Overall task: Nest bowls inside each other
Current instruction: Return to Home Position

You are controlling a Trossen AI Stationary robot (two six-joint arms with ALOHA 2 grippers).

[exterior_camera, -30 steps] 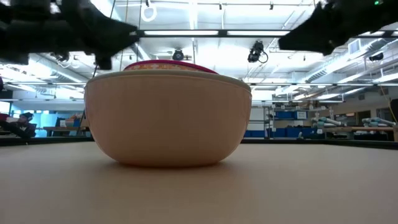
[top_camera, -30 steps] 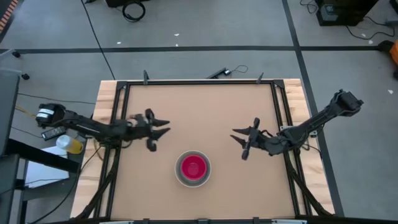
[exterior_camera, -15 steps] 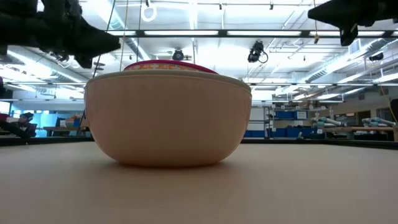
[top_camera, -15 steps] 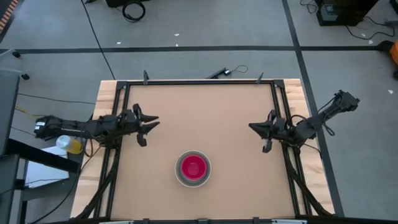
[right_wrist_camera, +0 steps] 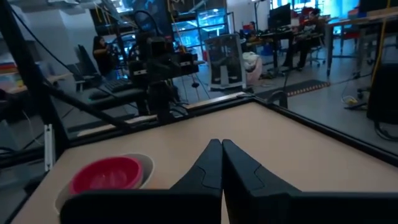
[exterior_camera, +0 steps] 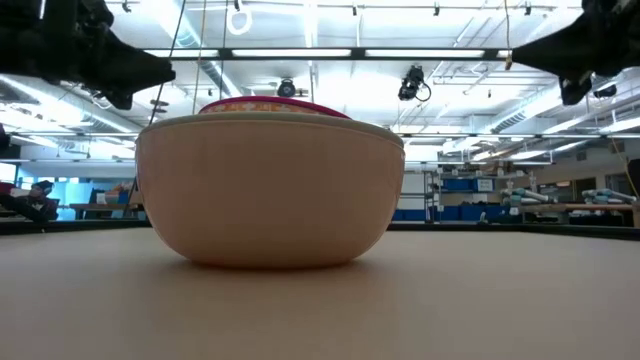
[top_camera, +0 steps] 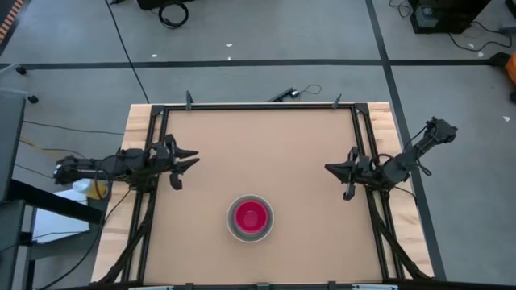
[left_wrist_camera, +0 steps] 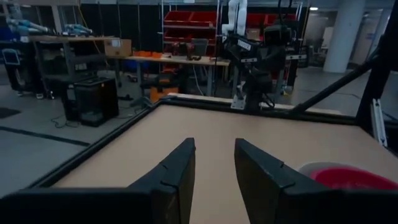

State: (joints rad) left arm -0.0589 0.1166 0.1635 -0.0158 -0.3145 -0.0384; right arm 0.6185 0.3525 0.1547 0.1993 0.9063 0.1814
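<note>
Nested bowls (exterior_camera: 270, 190) sit at the table's (top_camera: 258, 137) 6 o'clock, red bowl (top_camera: 251, 217) innermost. Left gripper (top_camera: 193, 159) hangs at 9 o'clock, fingers slightly parted, holding nothing. Right gripper (top_camera: 329, 169) at 3 o'clock, fingers pressed together, empty.

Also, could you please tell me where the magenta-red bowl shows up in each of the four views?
High view: the magenta-red bowl sits below centre, innermost in the nest.
Low view: only its rim peeks above the peach-orange bowl, mid-picture.
Left wrist view: in view, cut off by the picture's edge.
Right wrist view: in view, ringed by a paler rim.
Shared landmark: the tan tabletop under the nest.
</note>
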